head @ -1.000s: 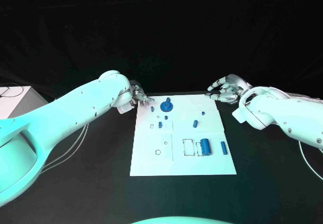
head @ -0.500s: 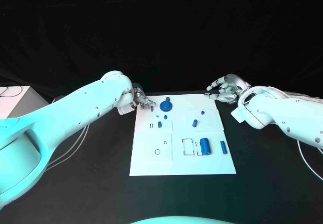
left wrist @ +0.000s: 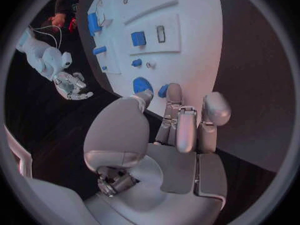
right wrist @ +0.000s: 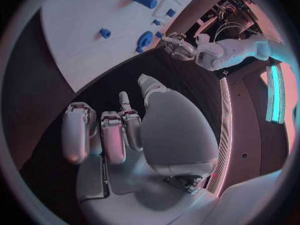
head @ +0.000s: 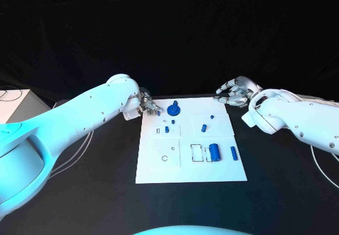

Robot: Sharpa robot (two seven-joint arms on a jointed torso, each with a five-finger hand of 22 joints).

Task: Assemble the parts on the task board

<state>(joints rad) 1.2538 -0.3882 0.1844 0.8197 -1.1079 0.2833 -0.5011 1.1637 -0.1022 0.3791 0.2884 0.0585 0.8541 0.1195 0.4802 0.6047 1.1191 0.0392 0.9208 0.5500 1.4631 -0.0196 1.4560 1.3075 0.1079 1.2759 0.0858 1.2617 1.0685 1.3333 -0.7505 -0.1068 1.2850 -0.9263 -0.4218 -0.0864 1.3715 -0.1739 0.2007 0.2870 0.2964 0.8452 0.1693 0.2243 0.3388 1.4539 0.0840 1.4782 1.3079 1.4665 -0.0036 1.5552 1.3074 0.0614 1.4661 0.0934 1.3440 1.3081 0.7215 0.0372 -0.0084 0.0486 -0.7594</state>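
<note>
Black table (head: 84,196), white task board (head: 190,171) at its middle, a robot hand at each far corner.
Head view: the left robot hand (head: 146,103) reaches the board's far left corner, beside the round blue part (head: 174,109); the right robot hand (head: 235,93) hovers off the far right corner.
Left wrist view: the left fingers (left wrist: 185,130) are curled over the board edge, fingertips at a small blue part (left wrist: 163,90); whether they pinch it I cannot tell.
Right wrist view: the right fingers (right wrist: 112,135) are curled, holding nothing, well apart from the parts.
The left is nearer.

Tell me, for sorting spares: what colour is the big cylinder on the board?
Blue. The cylinder shows best in the head view, lying on the white board.
</note>
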